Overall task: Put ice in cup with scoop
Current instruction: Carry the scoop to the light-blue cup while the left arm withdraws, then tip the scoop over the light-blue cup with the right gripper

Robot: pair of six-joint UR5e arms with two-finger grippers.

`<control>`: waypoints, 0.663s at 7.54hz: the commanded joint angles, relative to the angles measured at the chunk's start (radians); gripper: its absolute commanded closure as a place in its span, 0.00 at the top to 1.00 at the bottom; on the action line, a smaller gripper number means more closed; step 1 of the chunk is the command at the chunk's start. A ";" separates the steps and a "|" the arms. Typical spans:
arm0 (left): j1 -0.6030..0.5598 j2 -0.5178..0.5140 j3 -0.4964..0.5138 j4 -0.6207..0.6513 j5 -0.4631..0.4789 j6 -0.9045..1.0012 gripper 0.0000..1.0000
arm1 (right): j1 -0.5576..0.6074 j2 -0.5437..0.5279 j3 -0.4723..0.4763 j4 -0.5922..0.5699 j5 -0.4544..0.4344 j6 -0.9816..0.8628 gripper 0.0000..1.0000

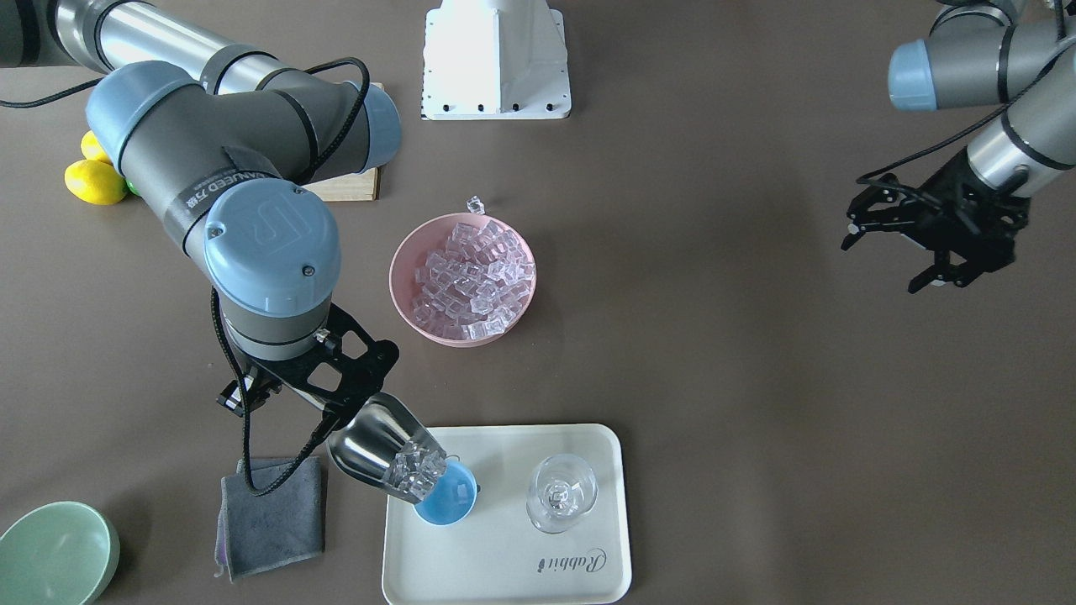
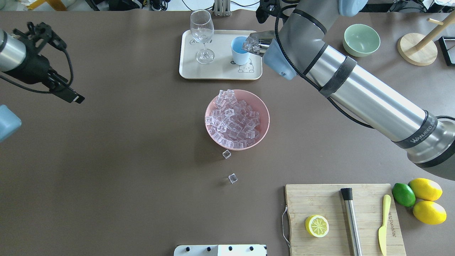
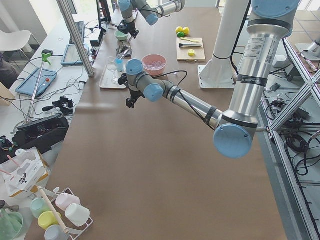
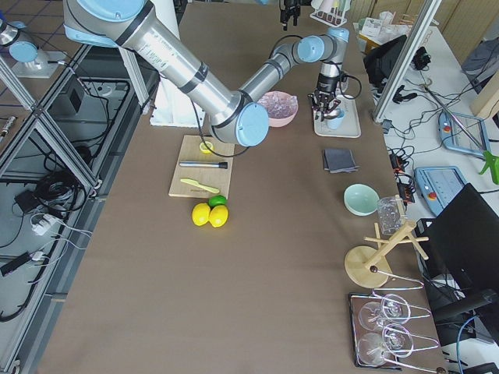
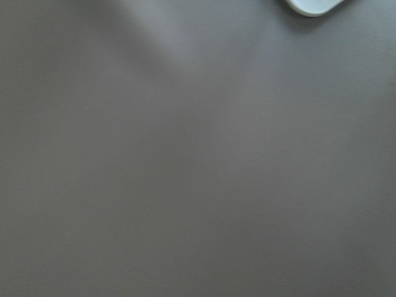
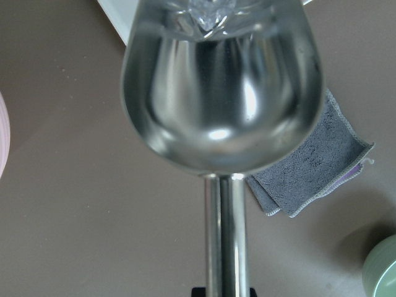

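My right gripper (image 1: 336,412) is shut on the thin handle of the silver scoop (image 1: 378,449). The scoop is tilted mouth-down over the light-blue cup (image 1: 450,500), which stands on the cream tray (image 1: 504,563). Several clear ice cubes (image 1: 418,466) sit at the scoop's mouth, right above the cup's rim; the overhead view shows the same cubes (image 2: 250,45), scoop (image 2: 261,37) and cup (image 2: 239,51). The right wrist view shows the scoop's inside (image 6: 223,93). More ice (image 1: 475,277) fills the pink bowl (image 1: 403,286). My left gripper (image 1: 883,262) is open and empty, far from the tray.
A stemmed glass (image 1: 561,494) stands on the tray beside the cup. A grey cloth (image 1: 271,517) and a pale green bowl (image 1: 55,555) lie near the right arm. Loose cubes (image 2: 226,154) (image 2: 233,178) lie on the table. A cutting board (image 2: 320,199) holds a lemon half, steel cylinder and knife.
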 commanded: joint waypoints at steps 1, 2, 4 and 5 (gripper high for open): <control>-0.250 0.104 0.013 0.167 -0.006 0.010 0.99 | 0.000 0.044 -0.026 -0.058 -0.058 -0.040 0.00; -0.356 0.144 0.049 0.181 -0.006 0.010 0.99 | 0.000 0.050 -0.034 -0.065 -0.062 -0.052 0.00; -0.429 0.242 0.117 0.189 -0.003 0.090 0.99 | 0.000 0.032 0.005 -0.067 -0.063 -0.058 0.00; -0.490 0.244 0.172 0.195 -0.001 0.208 0.99 | 0.000 -0.033 0.103 -0.070 -0.062 -0.057 0.00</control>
